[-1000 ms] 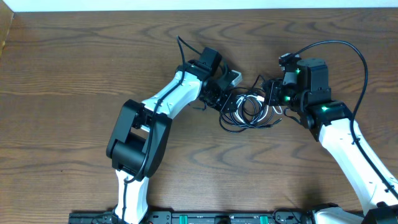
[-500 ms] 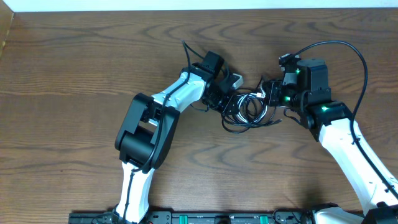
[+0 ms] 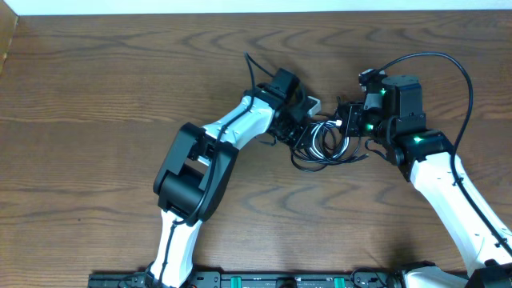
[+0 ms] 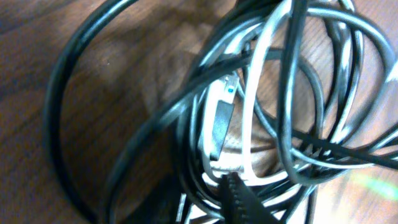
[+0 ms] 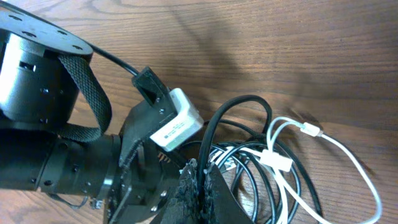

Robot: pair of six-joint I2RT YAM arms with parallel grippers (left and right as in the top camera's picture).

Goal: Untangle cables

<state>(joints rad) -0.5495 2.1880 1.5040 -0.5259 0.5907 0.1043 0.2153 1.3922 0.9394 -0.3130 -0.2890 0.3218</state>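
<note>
Stock of what I see from my station:

- Surface (image 3: 120, 96): brown wood grain, carrying everything below.
- Black cable (image 3: 302, 162): the longer cord, coiled in several loose loops at mid-surface, between the two arms. On the left wrist view its loops (image 4: 56, 124) fill the picture.
- White cable (image 3: 324, 134): threaded through the black loops, the two tangled together. On the right wrist view one white strand (image 5: 348, 155) swings out in a wide bow to the right of the bundle, with a small white plug (image 5: 277, 160) lying against the black coils.
- Metal plug end (image 4: 227, 87) with a blue insert, lying inside the coils; I cannot tell which cord it belongs to.
- Left hand (image 3: 300, 130): lowered onto the left edge of the bundle. I see only one ridged finger (image 4: 239, 199) tip among the strands; whether the hand is spread or pinching I cannot tell.
- Right hand (image 5: 199, 183): at the right edge of the bundle, fingers pressed together. A black loop rises right at their tips; whether it is pinched I cannot tell.
</note>
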